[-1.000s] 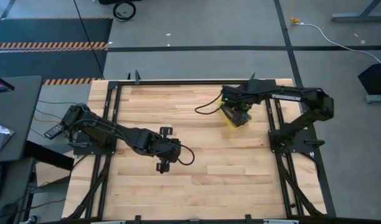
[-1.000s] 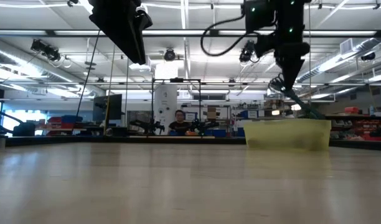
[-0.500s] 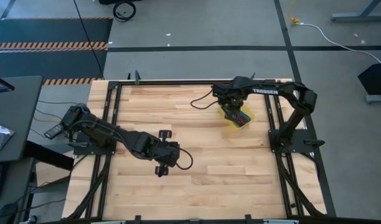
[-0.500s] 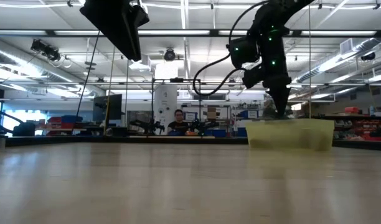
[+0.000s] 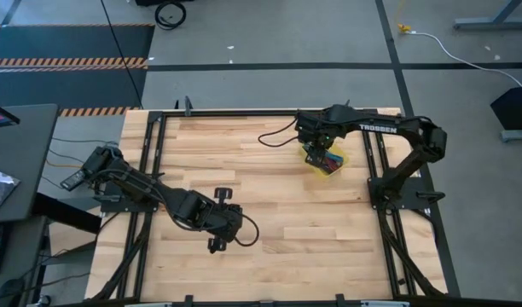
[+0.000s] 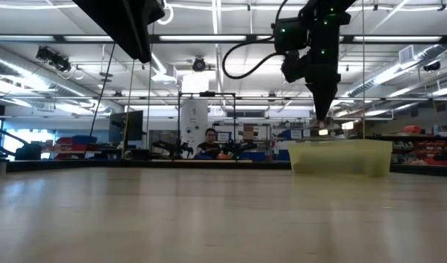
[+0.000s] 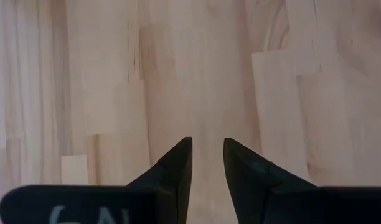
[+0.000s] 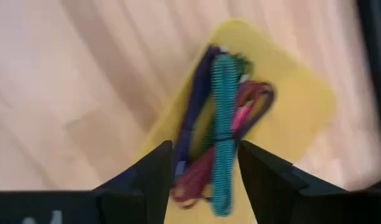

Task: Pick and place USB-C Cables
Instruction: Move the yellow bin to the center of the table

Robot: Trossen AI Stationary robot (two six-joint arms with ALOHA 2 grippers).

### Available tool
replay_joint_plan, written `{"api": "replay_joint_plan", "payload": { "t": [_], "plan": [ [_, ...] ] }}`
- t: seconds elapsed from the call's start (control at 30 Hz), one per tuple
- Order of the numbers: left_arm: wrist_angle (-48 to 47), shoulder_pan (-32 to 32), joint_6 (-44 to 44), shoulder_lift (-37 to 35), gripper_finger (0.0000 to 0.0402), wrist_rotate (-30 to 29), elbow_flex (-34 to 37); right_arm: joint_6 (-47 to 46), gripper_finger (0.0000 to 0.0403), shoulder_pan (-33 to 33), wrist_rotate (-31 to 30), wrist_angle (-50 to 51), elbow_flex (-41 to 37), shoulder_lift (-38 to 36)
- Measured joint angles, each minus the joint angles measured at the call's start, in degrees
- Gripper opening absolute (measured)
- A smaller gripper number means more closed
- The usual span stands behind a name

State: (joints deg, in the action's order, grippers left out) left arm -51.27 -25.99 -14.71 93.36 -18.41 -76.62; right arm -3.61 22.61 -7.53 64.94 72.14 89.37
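Observation:
The small yellow tray (image 5: 343, 168) sits on the table's far right part. The USB-C cables lie bundled in it: a teal one (image 8: 223, 124), a purple-blue one (image 8: 193, 109), a magenta one (image 8: 245, 115) and a bit of green (image 8: 241, 63). My right gripper (image 8: 205, 149) hangs open just above the tray (image 6: 340, 157), pointing down, its tips (image 6: 320, 117) clear of the rim and of the cables. My left gripper (image 5: 213, 246) hovers over bare wood near the table's middle, toward the near edge. Its fingers (image 7: 207, 142) stand a narrow gap apart with nothing between them.
Black frame rails (image 5: 154, 153) run along the table's left and right sides. The right arm's black wire (image 5: 274, 141) loops over the wood left of the tray. Bare wood (image 5: 269, 188) lies between the two arms. A person (image 6: 209, 139) sits far off in the room behind.
My right gripper, with a cable hanging from it into the tray, has shifted toward the table's left, dipped to the tray's rim and risen again; no cable hangs from it now. My left gripper has moved toward the table's near edge and a little left.

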Motion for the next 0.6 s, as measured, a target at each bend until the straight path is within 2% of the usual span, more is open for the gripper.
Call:
{"api": "replay_joint_plan", "payload": {
  "t": [0.2,0.6],
  "plan": [
    [0.72,-1.4,-4.18,0.0,0.0098,0.0,0.0,-11.03,0.017,-2.58,2.58,0.43,-0.01,2.2],
    [1.02,-4.29,-4.34,0.0,0.0098,0.0,0.0,-14.24,0.0159,-4.32,1.41,-0.81,-0.02,8.9]
  ]
}}
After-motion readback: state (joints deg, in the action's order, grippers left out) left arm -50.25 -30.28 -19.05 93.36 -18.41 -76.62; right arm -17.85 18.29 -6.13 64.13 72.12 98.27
